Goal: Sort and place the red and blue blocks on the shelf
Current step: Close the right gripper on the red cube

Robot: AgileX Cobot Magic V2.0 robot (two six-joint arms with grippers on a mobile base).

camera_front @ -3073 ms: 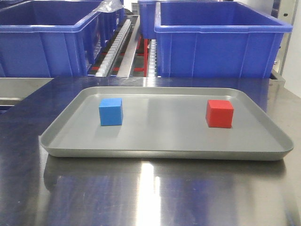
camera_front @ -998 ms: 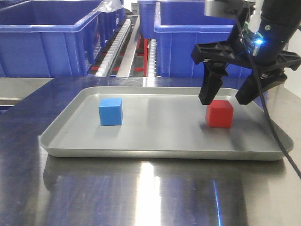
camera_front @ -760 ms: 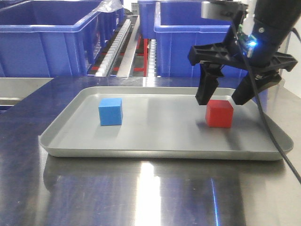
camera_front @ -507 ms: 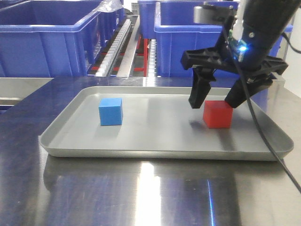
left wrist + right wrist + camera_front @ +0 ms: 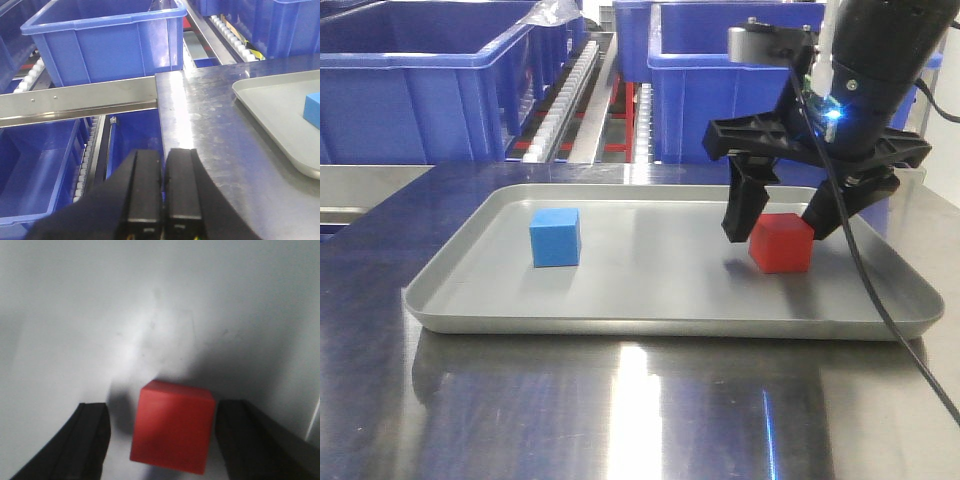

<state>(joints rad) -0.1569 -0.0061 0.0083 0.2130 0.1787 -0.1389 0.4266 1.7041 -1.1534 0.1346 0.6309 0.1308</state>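
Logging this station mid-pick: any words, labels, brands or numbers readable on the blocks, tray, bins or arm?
No text can be read.
Red block, blue block, tray, blue bins: no print.
Right end effector: only a lit blue light, no lettering visible.
Yellow patch by the rollers, left wrist view: too small to read.

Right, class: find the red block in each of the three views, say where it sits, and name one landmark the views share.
Front-facing: the red block sits right of centre on the grey tray, inside the open right gripper.
Left wrist: not in it; only the blue block shows, at the right edge.
Right wrist: lower centre, between two dark fingers.
Shared landmark: the grey tray, seen in all three.
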